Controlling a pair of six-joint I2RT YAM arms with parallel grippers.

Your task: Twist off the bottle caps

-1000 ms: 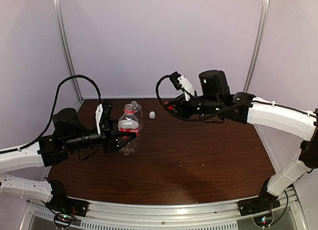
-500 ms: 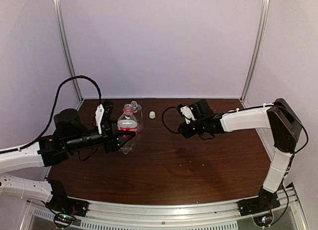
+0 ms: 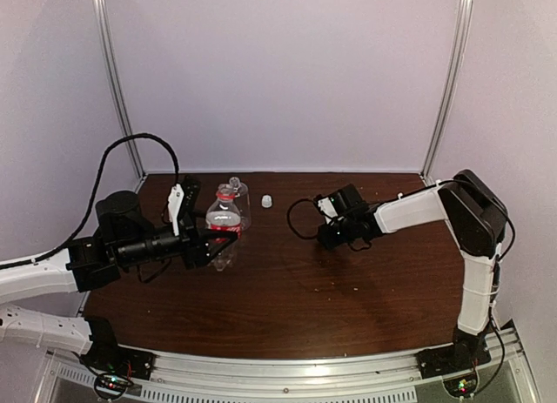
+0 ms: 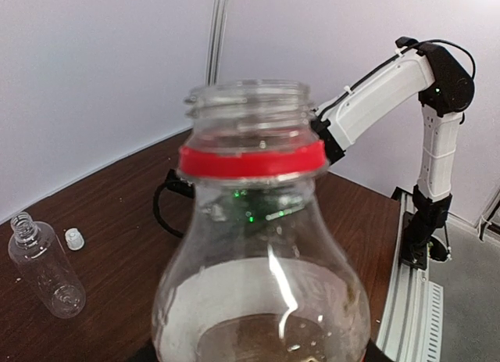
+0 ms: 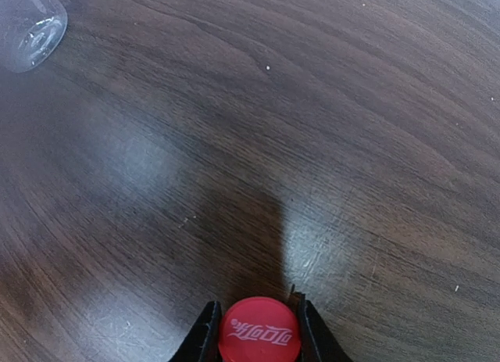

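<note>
My left gripper (image 3: 216,243) is shut on the body of the red-label bottle (image 3: 224,218) and holds it upright at the left of the table. Its mouth is open, with only the red ring (image 4: 251,158) left on the neck. My right gripper (image 3: 329,238) is low over the middle of the table, shut on the red cap (image 5: 258,335), which sits between its two fingers (image 5: 208,331). The plain bottle (image 4: 45,265) lies uncapped on the table behind, and the white cap (image 3: 266,200) sits beside it; the cap also shows in the left wrist view (image 4: 73,238).
The brown wooden table (image 3: 348,290) is walled in by pale panels at the back and sides. A black cable (image 3: 300,218) loops off the right wrist. The base of the plain bottle (image 5: 27,26) shows at the right wrist view's top left.
My right arm has come down from high near the back wall to just above the table's middle, the red cap still in it. The left arm and its bottle have held still.
</note>
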